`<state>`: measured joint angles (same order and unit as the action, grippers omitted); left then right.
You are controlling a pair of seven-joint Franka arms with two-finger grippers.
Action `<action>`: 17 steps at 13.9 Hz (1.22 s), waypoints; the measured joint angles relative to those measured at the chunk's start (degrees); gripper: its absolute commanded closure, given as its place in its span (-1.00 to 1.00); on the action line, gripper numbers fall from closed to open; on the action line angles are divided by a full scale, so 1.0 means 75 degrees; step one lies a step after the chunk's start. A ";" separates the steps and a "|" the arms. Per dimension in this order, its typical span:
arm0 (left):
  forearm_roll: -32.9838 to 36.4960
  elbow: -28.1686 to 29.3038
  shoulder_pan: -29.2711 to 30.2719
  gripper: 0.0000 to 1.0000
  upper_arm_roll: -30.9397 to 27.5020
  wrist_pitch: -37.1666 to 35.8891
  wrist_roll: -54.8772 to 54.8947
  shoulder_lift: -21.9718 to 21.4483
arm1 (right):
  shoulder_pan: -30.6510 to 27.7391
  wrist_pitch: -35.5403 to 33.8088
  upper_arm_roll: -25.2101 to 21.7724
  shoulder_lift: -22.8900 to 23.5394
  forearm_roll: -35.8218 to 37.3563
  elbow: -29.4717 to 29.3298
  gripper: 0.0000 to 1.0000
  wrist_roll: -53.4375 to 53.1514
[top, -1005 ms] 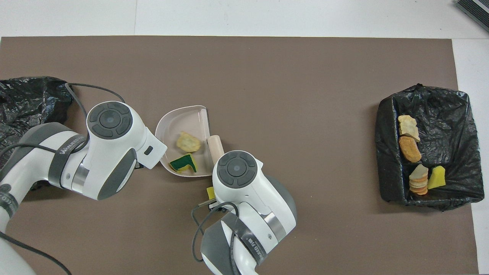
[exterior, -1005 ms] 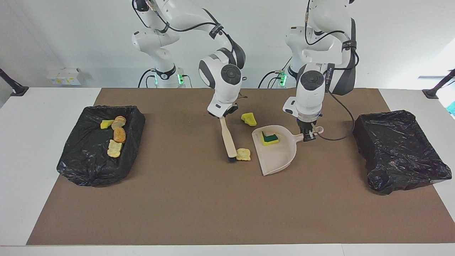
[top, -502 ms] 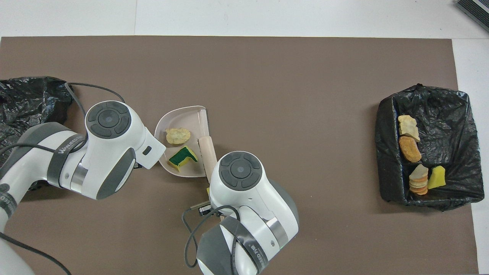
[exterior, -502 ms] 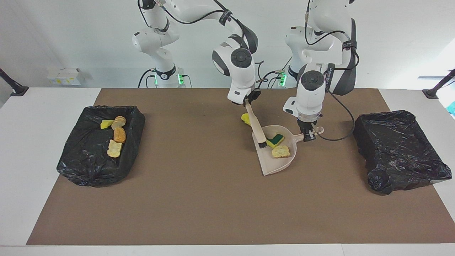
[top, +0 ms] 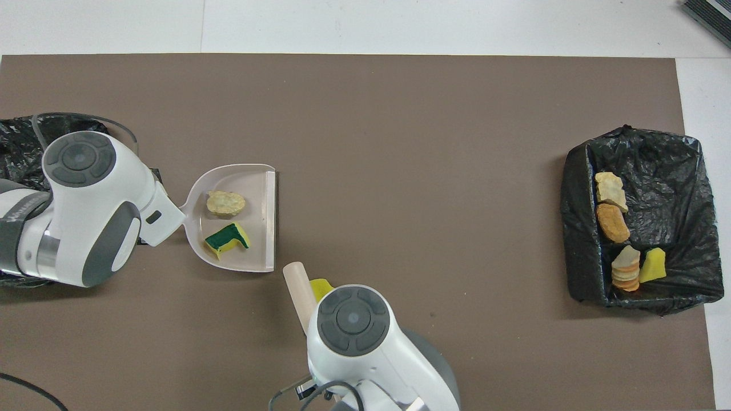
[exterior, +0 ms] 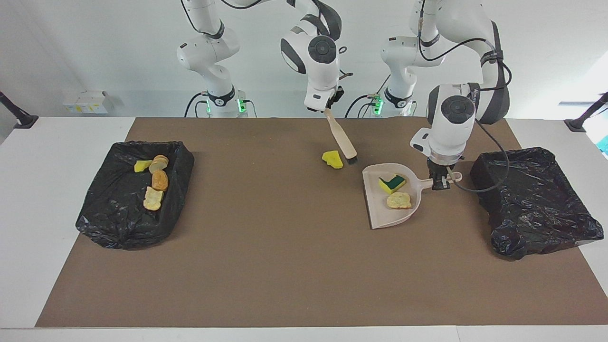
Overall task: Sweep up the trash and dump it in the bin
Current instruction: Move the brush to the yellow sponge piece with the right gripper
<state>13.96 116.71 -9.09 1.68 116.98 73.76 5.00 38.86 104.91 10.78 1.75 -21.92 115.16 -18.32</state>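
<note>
Left tool (exterior: 439, 183) grips dustpan (exterior: 380, 216) – two scraps (exterior: 395, 192) inside; right tool (exterior: 327, 110) grips brush (exterior: 343, 142)

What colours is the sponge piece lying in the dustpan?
Green on top with a yellow layer beneath: the sponge piece, clearest in the overhead view.

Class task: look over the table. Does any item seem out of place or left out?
One yellow sponge chunk lies loose on the mat beside the brush, outside the dustpan and both bins. All other scraps sit in the dustpan or a bin.
</note>
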 measured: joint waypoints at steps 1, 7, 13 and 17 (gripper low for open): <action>0.0000 0.0000 0.0016 1.00 -0.0002 -0.0120 0.0036 -0.0110 | 0.0264 0.0341 0.0005 -0.0152 -0.0063 0.0372 1.00 -0.0134; 0.0000 0.0559 0.0015 1.00 0.0045 -0.0380 0.0041 -0.0607 | 0.0710 0.1977 -0.0046 0.0205 -0.0093 0.1681 1.00 -0.0507; -0.0003 0.1593 -0.0082 1.00 0.0089 0.0190 -0.0719 -0.1088 | -0.0867 0.1856 -0.0125 0.0808 0.0115 0.1046 1.00 -0.0442; -0.0004 0.1604 -0.0488 1.00 0.0136 0.0221 -0.1857 -0.1089 | -0.1460 0.1086 -0.0145 0.0960 0.0135 0.0080 1.00 -0.0544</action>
<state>13.93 128.74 -12.75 2.70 118.64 59.84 -3.17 27.91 113.05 9.69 8.95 -20.91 115.77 -22.40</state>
